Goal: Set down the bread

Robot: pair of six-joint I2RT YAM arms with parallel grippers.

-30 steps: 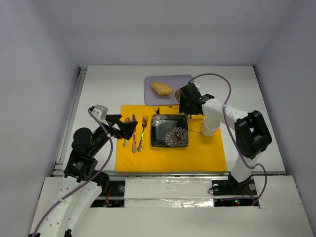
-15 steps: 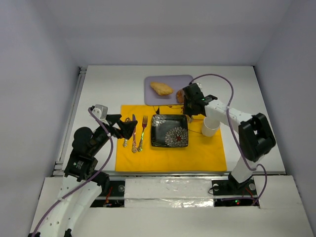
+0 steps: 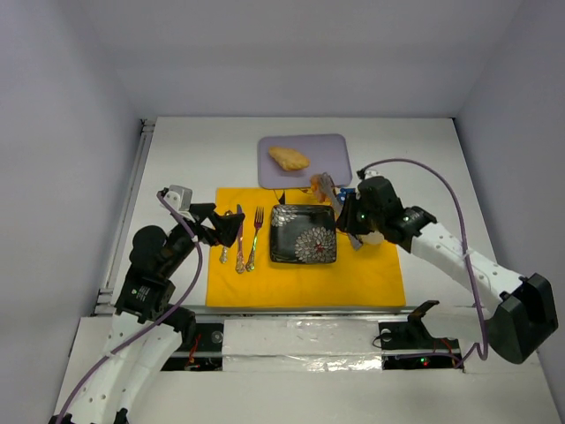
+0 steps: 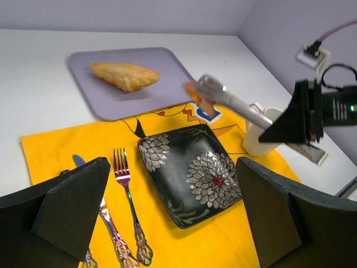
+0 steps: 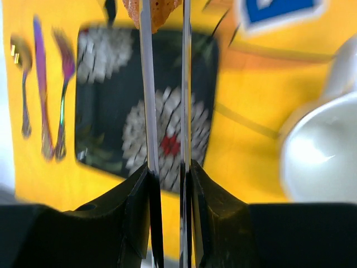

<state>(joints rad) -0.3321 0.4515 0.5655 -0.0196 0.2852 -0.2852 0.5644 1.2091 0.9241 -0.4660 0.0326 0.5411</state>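
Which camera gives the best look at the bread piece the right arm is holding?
Left wrist: the bread piece shows clearly, pinched at the tips of the right gripper's tongs. Top external shows only a small speck; right wrist crops it at the top edge.

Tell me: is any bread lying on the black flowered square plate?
No: the black flowered square plate is bare, and the right hand holds the small bread piece clear of it.
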